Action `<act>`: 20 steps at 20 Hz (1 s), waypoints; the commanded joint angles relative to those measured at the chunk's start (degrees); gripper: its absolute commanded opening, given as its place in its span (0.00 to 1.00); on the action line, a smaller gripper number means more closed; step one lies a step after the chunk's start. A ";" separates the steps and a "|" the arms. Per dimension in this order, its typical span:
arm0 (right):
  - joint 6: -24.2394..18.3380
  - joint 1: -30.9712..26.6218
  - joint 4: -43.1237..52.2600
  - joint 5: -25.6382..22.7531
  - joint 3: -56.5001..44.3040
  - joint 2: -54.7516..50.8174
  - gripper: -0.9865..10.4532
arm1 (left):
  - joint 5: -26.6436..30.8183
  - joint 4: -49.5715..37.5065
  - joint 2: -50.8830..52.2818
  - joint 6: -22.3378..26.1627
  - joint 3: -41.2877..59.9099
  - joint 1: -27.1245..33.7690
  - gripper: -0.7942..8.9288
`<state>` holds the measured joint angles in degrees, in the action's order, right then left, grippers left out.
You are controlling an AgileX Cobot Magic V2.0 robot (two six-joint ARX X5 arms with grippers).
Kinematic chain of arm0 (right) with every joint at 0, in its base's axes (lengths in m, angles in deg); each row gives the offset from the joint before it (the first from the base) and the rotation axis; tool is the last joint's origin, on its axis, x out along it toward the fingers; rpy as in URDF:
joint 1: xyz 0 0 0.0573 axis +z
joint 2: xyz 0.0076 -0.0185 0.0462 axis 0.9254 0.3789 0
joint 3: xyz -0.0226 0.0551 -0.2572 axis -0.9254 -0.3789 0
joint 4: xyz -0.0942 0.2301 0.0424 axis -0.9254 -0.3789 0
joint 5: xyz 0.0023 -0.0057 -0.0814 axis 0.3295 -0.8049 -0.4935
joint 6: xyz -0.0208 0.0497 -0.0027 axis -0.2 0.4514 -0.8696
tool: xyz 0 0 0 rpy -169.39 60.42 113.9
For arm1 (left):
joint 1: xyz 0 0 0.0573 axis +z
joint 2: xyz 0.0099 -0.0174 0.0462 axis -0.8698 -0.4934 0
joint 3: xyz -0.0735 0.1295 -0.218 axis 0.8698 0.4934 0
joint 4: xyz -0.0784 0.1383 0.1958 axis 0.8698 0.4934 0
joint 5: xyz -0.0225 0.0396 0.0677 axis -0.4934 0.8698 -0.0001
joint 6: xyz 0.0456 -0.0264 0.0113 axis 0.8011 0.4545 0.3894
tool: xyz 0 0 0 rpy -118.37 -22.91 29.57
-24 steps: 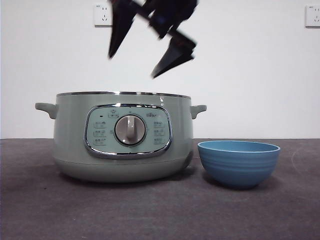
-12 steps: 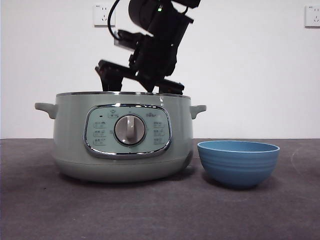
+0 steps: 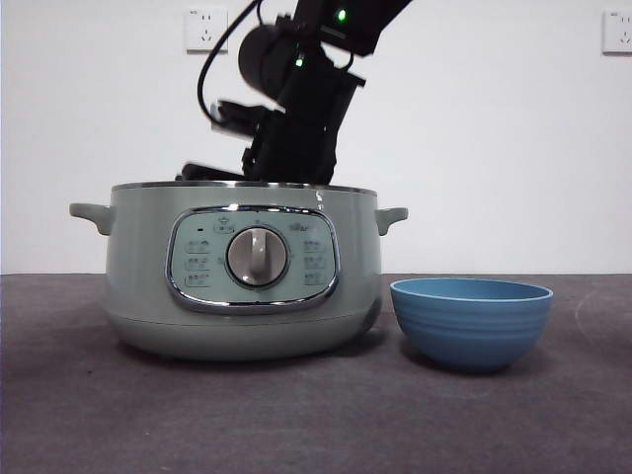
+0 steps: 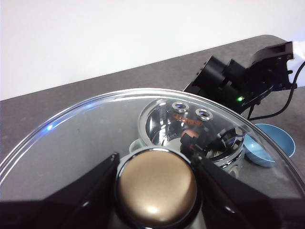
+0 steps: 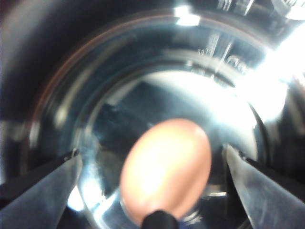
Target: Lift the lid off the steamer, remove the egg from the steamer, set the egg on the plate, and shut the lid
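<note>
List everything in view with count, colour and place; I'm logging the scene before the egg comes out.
steamer: one, pale sage green, on the dark table, lid off
egg: one, pale brown, inside the steamer's shiny pot
lid: one, clear glass, held up away from the steamer
plate: one, blue, beside the steamer
wall sockets: two, white, on the wall behind
left gripper: black, shut on the lid's knob
right gripper: black, open, inside the steamer around the egg
</note>
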<state>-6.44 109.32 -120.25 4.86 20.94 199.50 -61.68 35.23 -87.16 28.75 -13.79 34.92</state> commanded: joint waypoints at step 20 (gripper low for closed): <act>-2.99 0.13 -5.73 -4.44 -0.15 -22.34 0.07 | -3.15 -6.82 -0.68 -0.31 -0.85 0.11 0.07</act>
<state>-8.74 109.36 -126.61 0.01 20.89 175.81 -64.67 31.60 -88.21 28.75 -13.79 34.92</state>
